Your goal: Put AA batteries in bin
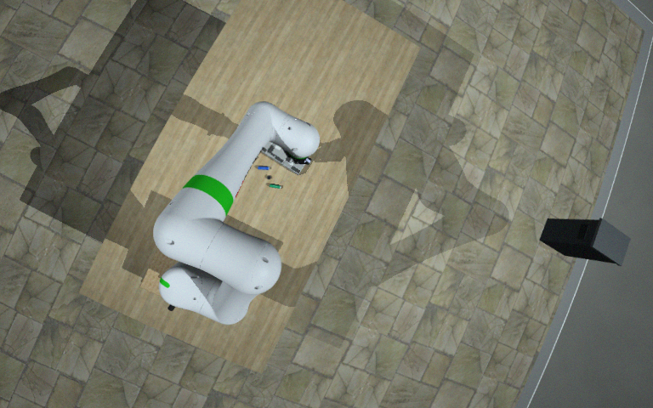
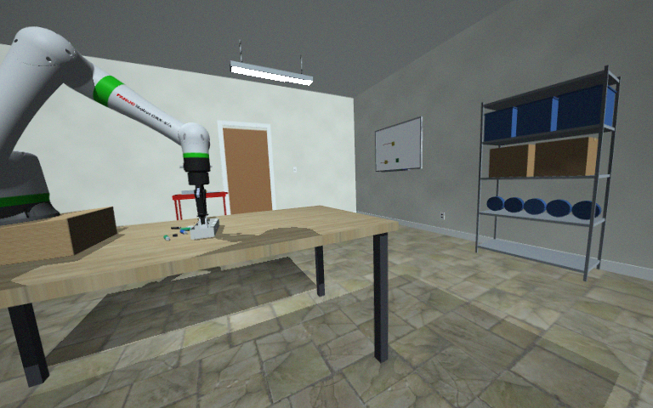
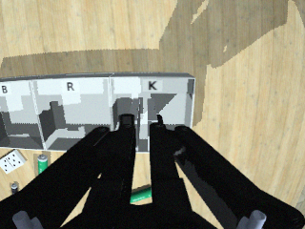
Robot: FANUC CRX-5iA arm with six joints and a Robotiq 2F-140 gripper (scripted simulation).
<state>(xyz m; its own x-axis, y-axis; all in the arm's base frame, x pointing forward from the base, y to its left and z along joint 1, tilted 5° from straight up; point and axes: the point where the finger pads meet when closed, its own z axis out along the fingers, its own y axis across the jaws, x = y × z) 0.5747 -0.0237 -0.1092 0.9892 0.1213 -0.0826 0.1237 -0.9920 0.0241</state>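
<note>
Black and two-fingered, the hand (image 3: 143, 122) is seen pointing straight down over a row of grey open-topped bins (image 3: 95, 98) on the light wooden surface (image 1: 308, 57). Its fingers are apart, with a clear gap between the tips, and nothing can be made out between them; the hand is partly open. In the wrist view the fingertips are placed at the near wall of the row, at the compartment lettered K; whether they touch the wall cannot be told.

The bin marked R (image 3: 71, 97) is found just left of the fingertips in that view, and its inside is partly hidden by shadow, so its contents cannot be judged. A letter B is read on the next compartment to the left.

A green cylindrical AA battery (image 3: 42, 163) is seen on the surface just in front of the bins, beside a small white domino (image 3: 10, 160). A second green battery (image 3: 141, 197) is glimpsed between the hand's fingers, lower in the wrist view. From the top view a blue cylindrical battery (image 1: 262, 167), a small dark round object (image 1: 269, 177) and a green battery (image 1: 275, 186) are shown lying apart from one another near the bins.
</note>
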